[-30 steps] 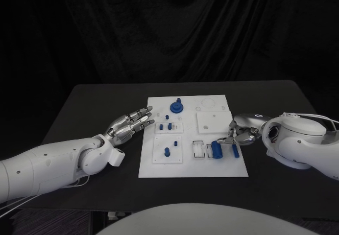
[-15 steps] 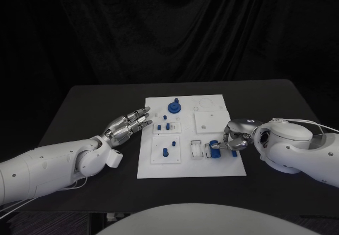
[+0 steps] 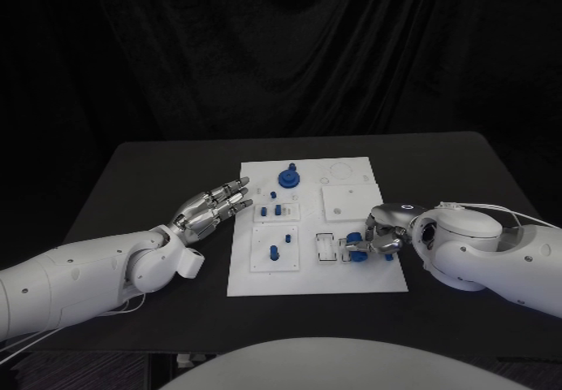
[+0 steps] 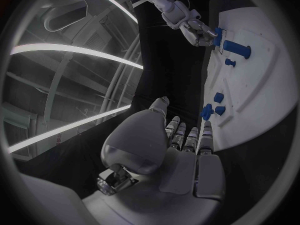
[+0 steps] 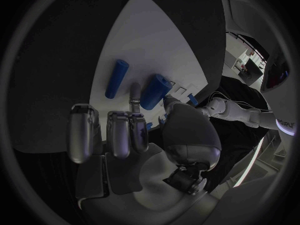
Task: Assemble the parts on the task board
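Two silver many-fingered hands are seen over a black bench [image 3: 140, 171] on which a flat white rectangular task board [image 3: 316, 280] is laid at the middle.

Left hand [image 3: 213, 209]: held just off the board's left edge, fingers straight and spread, nothing gripped. From the left wrist view the same hand [image 4: 181, 150] is seen flat and empty beside the board [image 4: 262, 105].

Right hand [image 3: 381, 234]: held over the board's right side, near the front. A short blue cylindrical part [image 3: 355, 246] lies on the board between thumb and a fingertip; in the right wrist view this cylinder [image 5: 154, 91] is seen lying at the fingertips [image 5: 135, 92] on the board surface [image 5: 150, 35]. Whether it is seated in a slot cannot be told.

A slimmer blue rod [image 5: 116, 78] is seen lying flat on the board just beside the short cylinder, apart from it.

Other blue parts noted on the board: a low, wide blue disc with a hub lying near the far edge, a pair of small blue studs [image 3: 273, 210] in the plate below it, and a small blue pin [image 3: 276, 252] upright in the front-left plate.
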{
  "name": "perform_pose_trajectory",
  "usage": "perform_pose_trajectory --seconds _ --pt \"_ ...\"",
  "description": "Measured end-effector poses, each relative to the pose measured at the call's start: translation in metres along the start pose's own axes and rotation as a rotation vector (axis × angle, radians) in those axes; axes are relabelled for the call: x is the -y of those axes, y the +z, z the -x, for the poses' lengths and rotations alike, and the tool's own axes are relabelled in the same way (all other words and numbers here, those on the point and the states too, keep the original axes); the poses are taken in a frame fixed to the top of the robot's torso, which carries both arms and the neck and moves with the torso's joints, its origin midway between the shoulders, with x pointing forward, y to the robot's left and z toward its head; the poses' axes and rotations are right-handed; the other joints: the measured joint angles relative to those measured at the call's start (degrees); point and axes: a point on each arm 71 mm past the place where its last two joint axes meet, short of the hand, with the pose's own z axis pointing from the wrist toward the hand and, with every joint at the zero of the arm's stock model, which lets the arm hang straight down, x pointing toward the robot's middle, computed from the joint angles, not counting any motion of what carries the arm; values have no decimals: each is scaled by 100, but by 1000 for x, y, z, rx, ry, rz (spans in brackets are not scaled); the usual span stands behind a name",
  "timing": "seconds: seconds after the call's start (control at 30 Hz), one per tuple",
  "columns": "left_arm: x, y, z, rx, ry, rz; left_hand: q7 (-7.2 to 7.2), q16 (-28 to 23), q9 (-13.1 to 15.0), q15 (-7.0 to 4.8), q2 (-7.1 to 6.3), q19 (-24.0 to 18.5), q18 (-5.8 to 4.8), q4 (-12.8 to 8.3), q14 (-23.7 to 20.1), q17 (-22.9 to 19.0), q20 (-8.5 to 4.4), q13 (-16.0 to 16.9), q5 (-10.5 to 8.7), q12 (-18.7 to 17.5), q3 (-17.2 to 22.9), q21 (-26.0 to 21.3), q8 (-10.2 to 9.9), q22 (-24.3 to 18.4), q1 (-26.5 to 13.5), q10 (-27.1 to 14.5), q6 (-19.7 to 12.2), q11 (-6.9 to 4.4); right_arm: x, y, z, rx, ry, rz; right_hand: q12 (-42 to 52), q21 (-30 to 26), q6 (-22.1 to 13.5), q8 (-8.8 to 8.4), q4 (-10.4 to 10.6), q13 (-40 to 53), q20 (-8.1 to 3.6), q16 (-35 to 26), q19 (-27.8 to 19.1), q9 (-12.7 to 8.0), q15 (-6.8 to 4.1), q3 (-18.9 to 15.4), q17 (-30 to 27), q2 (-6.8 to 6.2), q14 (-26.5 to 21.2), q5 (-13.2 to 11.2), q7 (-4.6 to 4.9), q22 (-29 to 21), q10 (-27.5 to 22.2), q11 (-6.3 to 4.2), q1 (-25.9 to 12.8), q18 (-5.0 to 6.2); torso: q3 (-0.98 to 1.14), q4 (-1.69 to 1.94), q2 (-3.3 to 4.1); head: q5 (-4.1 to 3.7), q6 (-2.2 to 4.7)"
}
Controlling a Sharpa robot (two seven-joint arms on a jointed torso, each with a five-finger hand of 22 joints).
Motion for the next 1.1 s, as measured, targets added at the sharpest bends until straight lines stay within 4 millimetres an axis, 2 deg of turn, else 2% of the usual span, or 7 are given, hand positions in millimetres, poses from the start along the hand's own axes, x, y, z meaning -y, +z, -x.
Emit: perform_pose_trajectory --seconds 0.17,0.33,0.47,0.7,0.87,0.97,1.1 --pt "0 0 0 1 1 0 0 0 0 0 0 0 0 -15 0 0 0 0 0 24 15 0 0 0 0 0 0 0 -2 3 -1 -3 -3 -3 0 -138 22 -88 -11 0 0 -51 0 42 0 117 0 59 0 623 23 0 0 0 15 0 1 -1 -2 11 0" --pt "0 1 0 0 1 0 0 0 0 0 0 0 0 -15 0 0 0 0 0 24 15 0 0 0 0 0 0 0 -3 6 -2 -7 -3 -8 0 -227 -29 -88 -34 -1 0 -96 0 947 0 318 0 5 0 1925 91 0 0 0 431 0 1 -1 -3 27 0" --pt "-1 1 0 -1 0 0 0 0 0 0 0 0 0 -15 0 0 0 0 0 24 15 0 0 0 0 0 0 0 -5 9 -3 -15 11 -8 0 -310 -131 -88 -100 -1 2 -117 2 1376 27 472 -1 -116 -3 2810 190 0 -1 65 707 0 2 -1 -4 31 0" --pt "-1 1 0 -1 0 0 0 0 0 0 0 0 0 -15 0 0 0 0 0 23 15 0 0 0 0 0 0 0 -3 10 -3 -31 76 -15 0 -376 -248 -88 -83 -1 42 -117 -1 1704 71 492 -1 -338 5 4012 307 0 -18 82 1141 0 3 -1 -1 51 0" --pt "-1 1 0 -1 -1 2 0 0 4 0 0 0 0 -24 0 0 0 0 0 23 55 0 0 -6 0 0 0 0 2 6 -5 -29 148 -24 0 -376 -278 -141 -83 -2 42 -117 -1 1646 76 492 -1 -453 8 4347 337 0 -22 86 1257 0 6 -4 1 96 0" --pt "-2 -1 1 1 -2 3 0 0 6 0 0 0 0 -24 0 0 0 0 0 23 55 0 0 -6 0 0 0 0 6 1 -6 -23 207 -30 0 -339 -303 -98 -83 -2 42 -117 -2 709 78 492 -1 -485 6 4598 362 0 -31 95 1288 0 8 -7 1 116 0" --pt "-2 -1 1 1 -2 4 0 0 6 0 0 0 0 -23 0 0 0 0 0 23 55 0 0 -6 0 0 0 0 11 -7 -6 -26 281 -43 -1 -281 -414 -59 -83 -2 42 -117 -2 629 87 492 -1 -498 -1 4899 286 0 -42 106 1303 0 4 -4 -3 115 0"
